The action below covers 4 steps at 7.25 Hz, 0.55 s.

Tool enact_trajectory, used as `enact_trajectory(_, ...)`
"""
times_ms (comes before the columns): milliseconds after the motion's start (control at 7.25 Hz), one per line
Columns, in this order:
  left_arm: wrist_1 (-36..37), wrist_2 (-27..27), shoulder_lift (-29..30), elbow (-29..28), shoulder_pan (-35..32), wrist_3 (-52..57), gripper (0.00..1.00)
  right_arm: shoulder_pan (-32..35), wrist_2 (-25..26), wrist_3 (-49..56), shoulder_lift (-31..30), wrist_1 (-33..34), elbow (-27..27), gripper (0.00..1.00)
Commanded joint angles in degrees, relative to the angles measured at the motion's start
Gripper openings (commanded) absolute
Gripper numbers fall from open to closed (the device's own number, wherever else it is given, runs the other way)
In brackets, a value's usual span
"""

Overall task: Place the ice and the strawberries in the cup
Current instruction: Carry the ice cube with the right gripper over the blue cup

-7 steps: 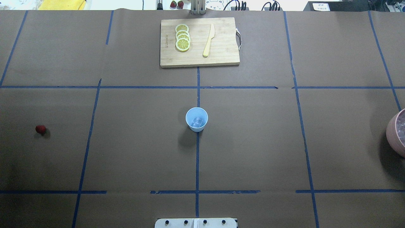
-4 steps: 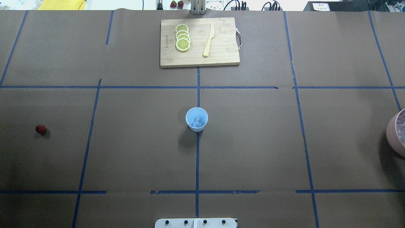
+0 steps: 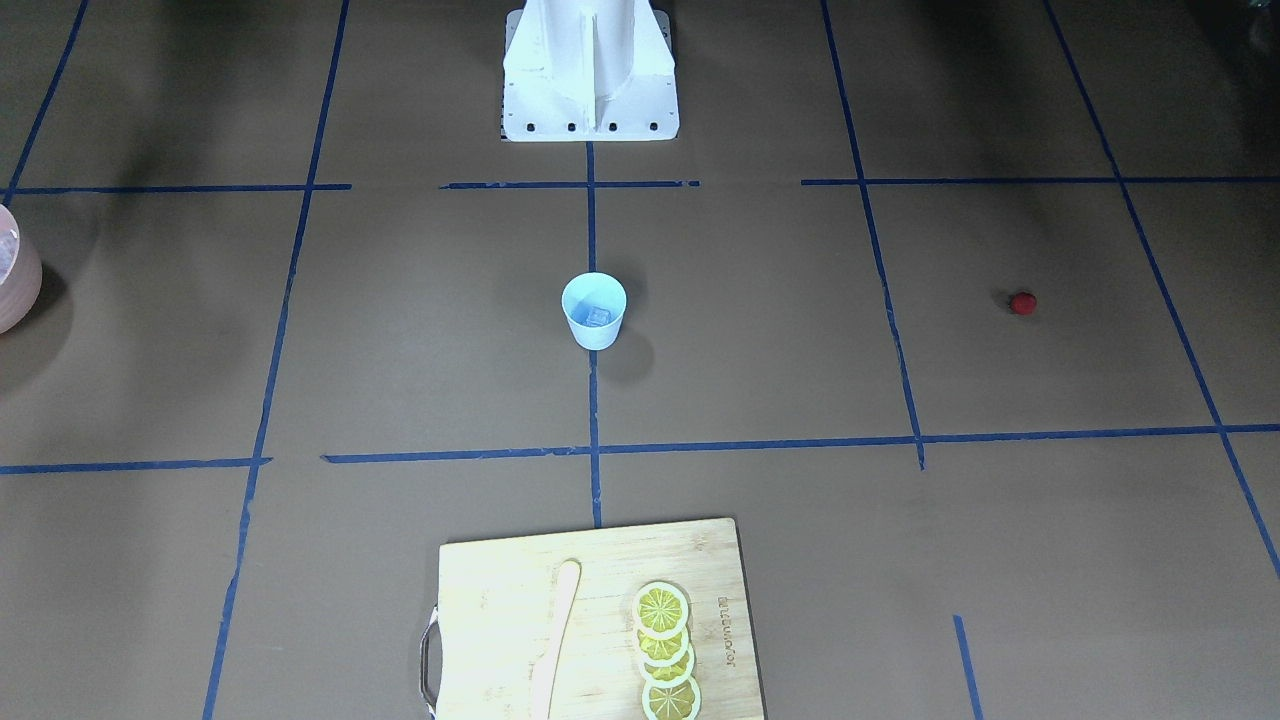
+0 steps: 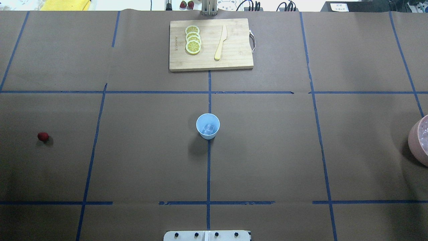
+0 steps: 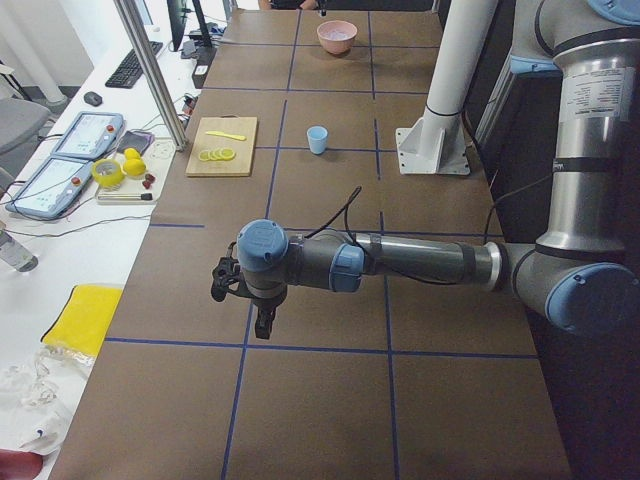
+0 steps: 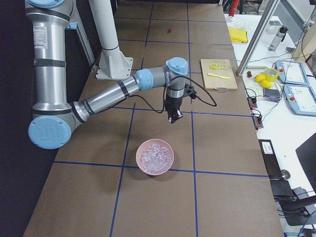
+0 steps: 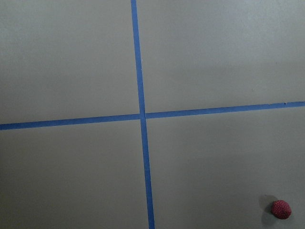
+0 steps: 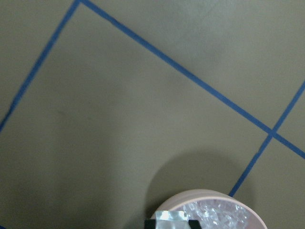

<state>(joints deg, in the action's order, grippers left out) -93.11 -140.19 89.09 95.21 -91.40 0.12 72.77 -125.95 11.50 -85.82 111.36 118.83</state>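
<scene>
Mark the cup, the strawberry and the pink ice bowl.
cup (image 4: 201, 123): overhead exterior view, left inner wall.
strawberry (image 4: 42, 136): overhead exterior view, berry's middle.
pink bowl (image 6: 155, 172): exterior right view, near outer wall.

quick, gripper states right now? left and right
Left gripper: cannot tell, it shows only in a side view.
Right gripper: cannot tell, it shows only in a side view.

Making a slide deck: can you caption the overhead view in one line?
Blue cup with ice at centre, strawberry far left, lemon slices and knife on the cutting board beyond.
</scene>
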Motion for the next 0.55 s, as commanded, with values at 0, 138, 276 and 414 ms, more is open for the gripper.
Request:
enact_trajectory(0,0.03,0.0,-0.06,-0.55,0.0,0.14,1.0,-5.66,-2.2,-9.84,17.9,10.97,-3.93,0.0)
enact_trajectory(138,0.12,0.09,-0.06,-0.64,0.08,0.05,1.0,-9.36,-2.11,-18.62,23.8,10.73,-7.26,0.0)
enact_trajectory(276,0.12,0.09,-0.06,-0.73,0.26,0.05,1.0,-13.05,-2.02,-26.62,29.08,10.46,-9.82,0.0)
enact_trajectory(414,0.12,0.09,-0.06,-0.82,0.26,0.05,1.0,-16.31,-2.02,-33.23,33.66,10.37,-12.28,0.0)
